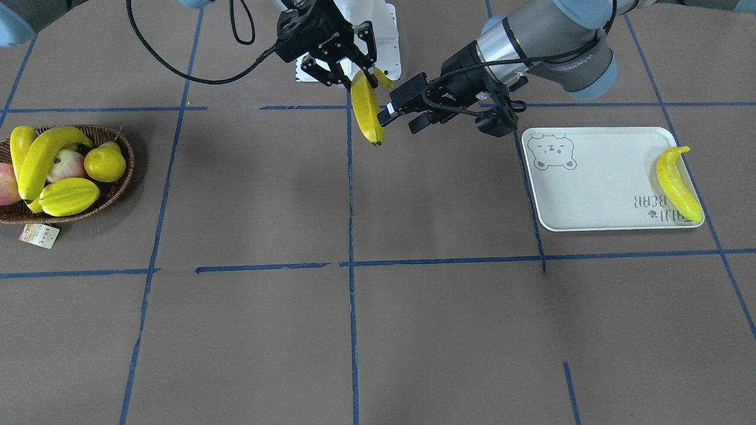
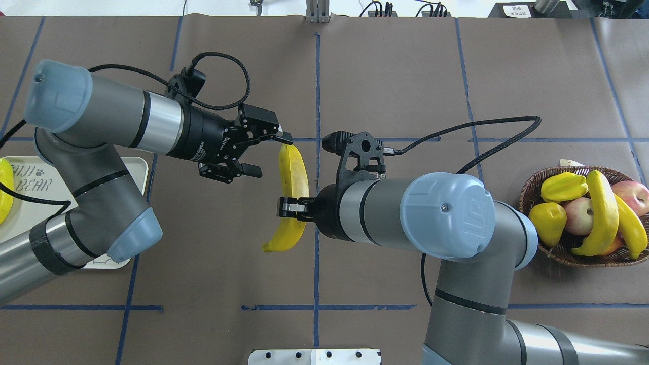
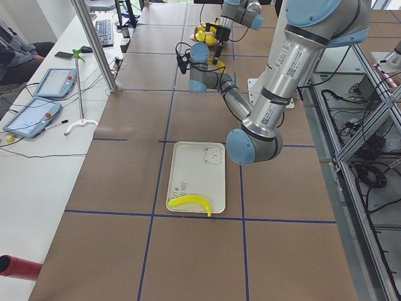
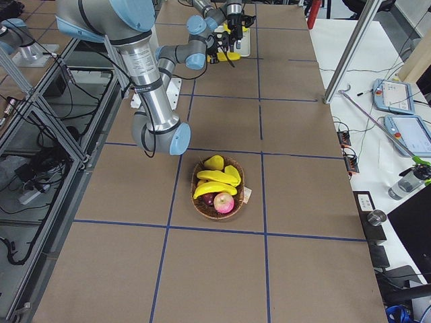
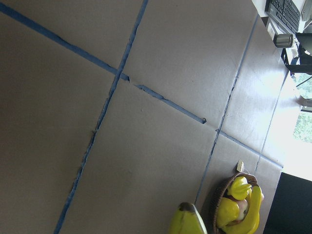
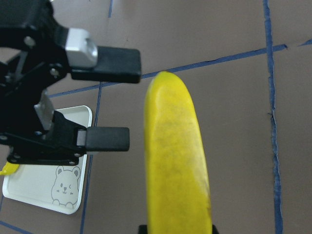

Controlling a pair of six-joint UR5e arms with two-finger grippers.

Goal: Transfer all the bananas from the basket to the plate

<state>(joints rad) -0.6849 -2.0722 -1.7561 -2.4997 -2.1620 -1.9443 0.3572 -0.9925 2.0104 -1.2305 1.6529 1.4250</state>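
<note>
One banana (image 6: 178,161), pinched by the right gripper (image 2: 290,208), is hanging over the middle of the bench beside the spread-open left gripper (image 2: 267,154), another banana (image 1: 678,186) is lying on the plate (image 1: 602,177) by the left end, and two bananas (image 1: 44,156) are sitting in the basket (image 1: 127,171) by the right end.

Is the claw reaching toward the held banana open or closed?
Open: the left gripper has both fingers spread wide, the banana just past their tips.

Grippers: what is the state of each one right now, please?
Left gripper: open, jaws empty, next to the banana.
Right gripper: closed, holding the banana in the air.
</note>
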